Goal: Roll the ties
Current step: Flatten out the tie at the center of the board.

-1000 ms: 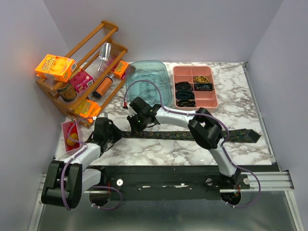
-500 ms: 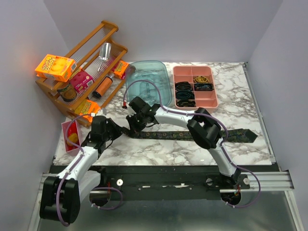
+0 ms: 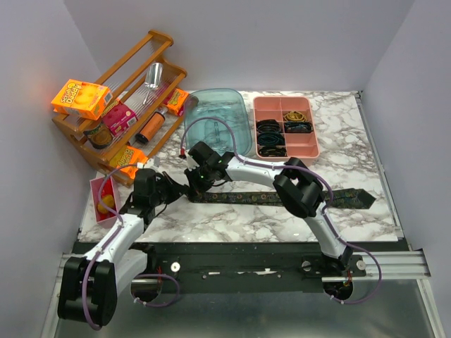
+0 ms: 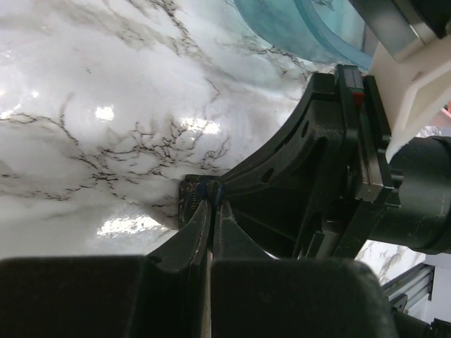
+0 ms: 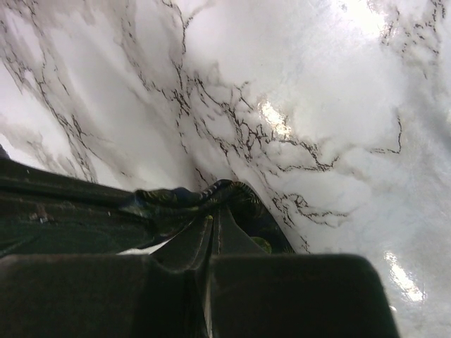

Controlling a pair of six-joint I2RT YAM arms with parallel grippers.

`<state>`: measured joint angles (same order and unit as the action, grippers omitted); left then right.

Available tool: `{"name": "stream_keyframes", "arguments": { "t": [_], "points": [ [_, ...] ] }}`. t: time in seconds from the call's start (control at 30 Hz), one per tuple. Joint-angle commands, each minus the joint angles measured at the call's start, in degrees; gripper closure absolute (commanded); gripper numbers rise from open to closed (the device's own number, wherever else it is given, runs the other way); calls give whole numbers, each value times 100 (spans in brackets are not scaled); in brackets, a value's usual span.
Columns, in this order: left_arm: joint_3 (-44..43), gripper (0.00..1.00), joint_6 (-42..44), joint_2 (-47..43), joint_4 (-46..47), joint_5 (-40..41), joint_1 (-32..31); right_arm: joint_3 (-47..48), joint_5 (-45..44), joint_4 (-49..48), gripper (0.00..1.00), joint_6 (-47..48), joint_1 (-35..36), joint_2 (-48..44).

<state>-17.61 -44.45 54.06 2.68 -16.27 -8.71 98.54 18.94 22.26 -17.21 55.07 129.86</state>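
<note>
One black tie (image 3: 317, 198) with gold-brown speckles lies flat across the marble table, its wide pointed end at the right. Its narrow left end is bunched between both grippers. My left gripper (image 3: 181, 190) is shut on that end; in the left wrist view the fingertips (image 4: 210, 197) pinch the tie's edge (image 4: 189, 203). My right gripper (image 3: 194, 183) is shut on the same end from the far side; in the right wrist view (image 5: 213, 218) the folded tie fabric (image 5: 246, 204) curls over the fingertips. The two grippers nearly touch.
A teal clear bin (image 3: 218, 120) stands just behind the grippers. A pink compartment tray (image 3: 304, 144) with dark rolled items is at the back right. A wooden rack (image 3: 158, 39) with snack boxes is at the back left. A pink bin with orange and yellow things in it stands at the left edge.
My left gripper has risen a little, still shut on the tie's narrow end. The tie's wide end has slid slightly left. The right gripper has barely moved.
</note>
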Motion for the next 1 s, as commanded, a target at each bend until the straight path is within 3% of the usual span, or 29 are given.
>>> {"name": "stream_keyframes", "arguments": {
  "t": [0.0, 0.43, 0.77, 0.97],
  "points": [
    [12, 100, -64, -10, 523, -359, -113, -72, 31, -151, 95, -133, 13, 180],
    [-15, 100, -152, 104, 752, -306, -403, -318, 128, -407, 99, -195, 13, 39],
    [-296, 100, 234, 166, 147, 44, -649, -318, 75, -381, 99, -107, 21, -330],
    [-428, 100, 428, 96, -232, 361, -764, -55, -478, 181, 99, 95, 21, -681]
  ]
}}
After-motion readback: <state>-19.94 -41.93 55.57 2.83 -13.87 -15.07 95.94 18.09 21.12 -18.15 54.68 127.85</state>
